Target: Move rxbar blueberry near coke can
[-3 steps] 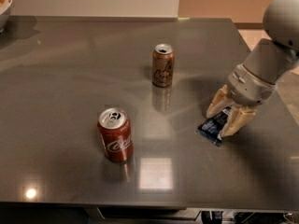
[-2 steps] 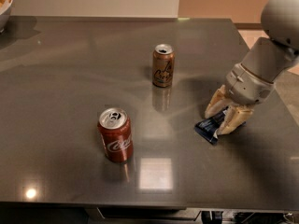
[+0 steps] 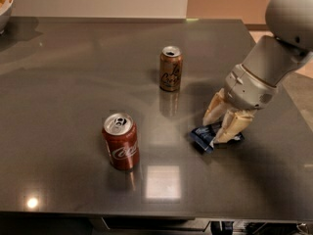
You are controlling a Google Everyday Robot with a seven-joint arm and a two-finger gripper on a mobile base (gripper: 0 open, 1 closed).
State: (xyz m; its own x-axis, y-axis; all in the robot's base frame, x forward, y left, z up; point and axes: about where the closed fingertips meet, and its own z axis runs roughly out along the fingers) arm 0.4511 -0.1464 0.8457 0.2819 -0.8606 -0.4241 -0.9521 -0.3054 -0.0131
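Camera view, the only one on record.

Surface: a dark grey glossy table (image 3: 73, 77), showing reflections.

Item 1, the rxbar blueberry (image 3: 201, 140): is held in the gripper in the right-hand part of the surface, nearer the right edge than the left and somewhat closer to the near edge than the far one. Its dark blue wrapper sticks out to the left of the fingers.

Item 2, the coke can (image 3: 121, 141): upright, left of centre, close to the near edge, well apart from the bar.

Item 3, a gold-brown can (image 3: 170, 68): upright, about mid-width, towards the far edge. Not part of the task.

Item 4, a bowl (image 3: 5, 6): partly in view at the far left corner.

Gripper (image 3: 217, 131): comes down from the right edge, tips at table level over the bar. The two pale fingers (image 3: 214, 109) stand one on each side of the wrapper with only a narrow gap, and appear closed on it. Whether the bar is lifted clear of the table cannot be told.

Handling assessment: the bar is judged light, thin and slightly pliable, with a slick foil wrapper on a slick tabletop. It is likely to skate or pivot if pressed from one side only. The best hold is across the short width near the middle, with the fingers low. A pinch at a crimped end risks the wrapper folding and slipping out. It is not fragile, so moderate squeeze is acceptable. The coke can is light and may tip if bumped on arrival.
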